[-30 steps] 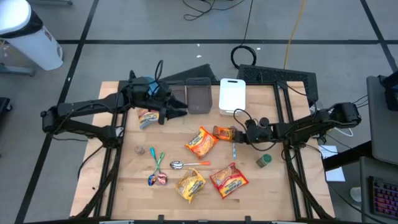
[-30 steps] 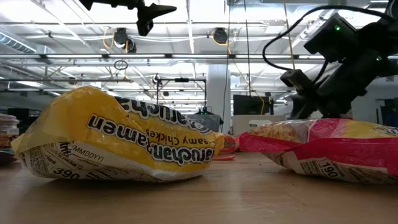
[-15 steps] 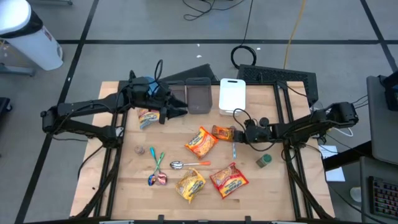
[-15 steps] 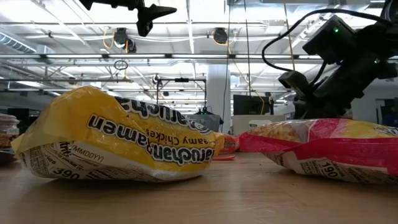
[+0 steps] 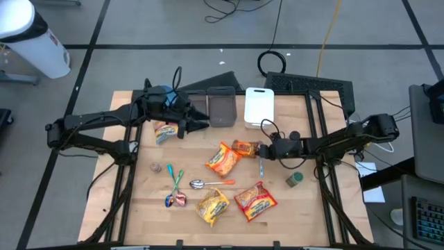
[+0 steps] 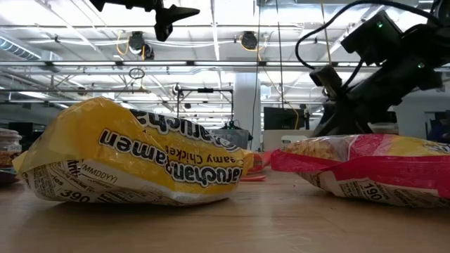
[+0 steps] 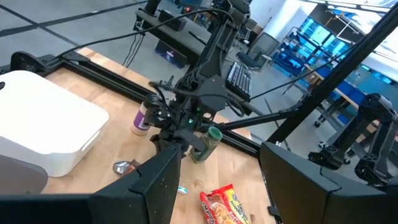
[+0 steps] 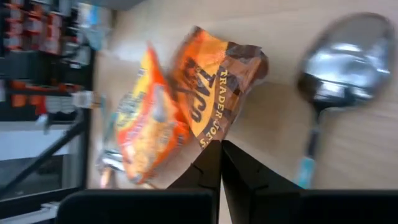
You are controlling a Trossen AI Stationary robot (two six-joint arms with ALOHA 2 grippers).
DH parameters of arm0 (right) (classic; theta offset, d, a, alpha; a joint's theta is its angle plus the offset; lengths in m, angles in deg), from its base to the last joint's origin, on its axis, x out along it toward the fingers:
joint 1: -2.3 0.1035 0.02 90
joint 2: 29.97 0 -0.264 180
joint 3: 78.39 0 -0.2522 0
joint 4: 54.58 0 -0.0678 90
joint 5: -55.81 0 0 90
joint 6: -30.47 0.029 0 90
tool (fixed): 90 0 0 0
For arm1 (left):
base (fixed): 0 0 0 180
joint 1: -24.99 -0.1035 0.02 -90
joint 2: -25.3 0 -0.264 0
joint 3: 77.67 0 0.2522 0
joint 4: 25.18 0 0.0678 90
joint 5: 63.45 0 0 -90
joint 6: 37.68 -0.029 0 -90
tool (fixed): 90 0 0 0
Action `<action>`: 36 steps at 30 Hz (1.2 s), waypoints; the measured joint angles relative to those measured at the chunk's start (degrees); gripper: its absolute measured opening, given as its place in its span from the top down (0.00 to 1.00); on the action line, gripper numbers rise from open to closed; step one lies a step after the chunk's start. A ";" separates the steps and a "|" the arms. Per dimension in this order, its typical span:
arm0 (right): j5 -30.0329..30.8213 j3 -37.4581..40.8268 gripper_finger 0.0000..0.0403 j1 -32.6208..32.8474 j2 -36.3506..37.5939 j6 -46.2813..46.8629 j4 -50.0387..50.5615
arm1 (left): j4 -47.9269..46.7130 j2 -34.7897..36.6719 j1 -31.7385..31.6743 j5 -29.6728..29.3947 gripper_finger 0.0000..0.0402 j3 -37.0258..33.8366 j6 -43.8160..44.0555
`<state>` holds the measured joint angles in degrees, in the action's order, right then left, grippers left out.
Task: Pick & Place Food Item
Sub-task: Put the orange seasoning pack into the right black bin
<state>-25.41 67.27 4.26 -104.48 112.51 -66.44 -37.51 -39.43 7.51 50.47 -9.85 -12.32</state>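
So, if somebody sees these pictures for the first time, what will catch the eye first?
Probably the bright food packets scattered over the wooden table, above all the yellow ramen packet that fills the low view. Next, the right hand, shut on the edge of the small orange snack bag near the table's middle. The left hand hangs open by the dark bin at the far edge.

Glossy, crinkled plastic ramen packets (image 5: 255, 200) lie on a matt, pale wooden table (image 5: 146, 201); the spoon (image 8: 345, 57) is shiny metal.
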 joint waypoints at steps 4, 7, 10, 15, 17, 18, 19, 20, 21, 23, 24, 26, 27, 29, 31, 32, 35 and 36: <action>0.08 -1.20 1.00 0.00 0.44 -1.93 -2.36 | 0.00 0.00 0.00 0.07 0.42 0.00 0.22; 0.09 -4.29 1.00 0.01 1.31 -5.33 -1.24 | 0.00 0.00 0.00 0.71 0.42 0.00 0.58; 0.11 -8.53 1.00 -0.08 2.63 -9.61 3.65 | 0.00 0.00 0.00 1.57 0.42 0.00 1.31; -0.04 -16.59 1.00 -0.58 5.29 -17.05 15.56 | -0.02 0.00 0.00 1.62 0.42 0.00 1.76; -0.12 -19.31 1.00 -0.88 6.39 -19.69 20.35 | -0.03 0.00 0.00 1.62 0.42 0.00 1.73; -0.51 -20.68 1.00 -1.16 6.71 -20.89 22.02 | -0.05 0.00 0.00 1.62 0.42 0.00 1.72; -1.52 -21.79 1.00 -1.48 7.12 -21.93 23.42 | -0.11 0.00 0.00 1.67 0.42 0.00 1.63; -2.26 -22.74 1.00 -1.72 7.67 -22.85 25.24 | -0.15 0.00 0.00 1.89 0.42 0.00 1.49; -3.21 -23.68 1.00 -2.11 7.98 -23.68 26.77 | -0.24 0.00 0.00 2.31 0.42 0.00 1.19; -4.95 -26.07 1.00 -2.73 8.29 -25.27 29.46 | -0.45 0.00 -0.01 3.32 0.42 0.00 0.65; -5.99 -27.15 1.00 -2.99 8.47 -26.20 31.59 | -0.50 0.00 0.00 3.56 0.42 0.00 0.63; -7.76 -29.81 1.00 -3.46 8.47 -28.38 35.04 | -0.50 0.00 0.00 4.40 0.42 0.00 -0.04; -8.81 -31.09 1.00 -3.58 8.40 -29.69 36.37 | -0.66 0.00 0.02 4.72 0.42 0.04 -0.89; -10.64 -33.68 1.00 -3.94 8.34 -32.74 39.85 | -3.14 0.00 0.28 4.69 0.42 1.06 -3.85; -12.09 -36.56 1.00 -4.26 8.01 -35.70 41.79 | -6.95 -0.02 0.37 4.46 0.42 3.02 -7.57; -12.04 -37.88 1.00 -4.28 8.01 -36.97 43.31 | -8.82 -0.24 0.40 4.28 0.42 4.30 -9.35; -12.06 -41.61 1.00 -4.38 8.03 -40.21 45.73 | -14.68 -1.52 0.37 3.49 0.42 8.84 -14.30; -12.07 -42.60 1.00 -4.39 7.91 -41.02 46.51 | -16.33 -2.27 0.40 3.42 0.42 10.56 -15.92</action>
<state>-37.47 24.67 -0.13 -96.57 71.49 -19.93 -53.84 -41.71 7.91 53.89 0.71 -28.24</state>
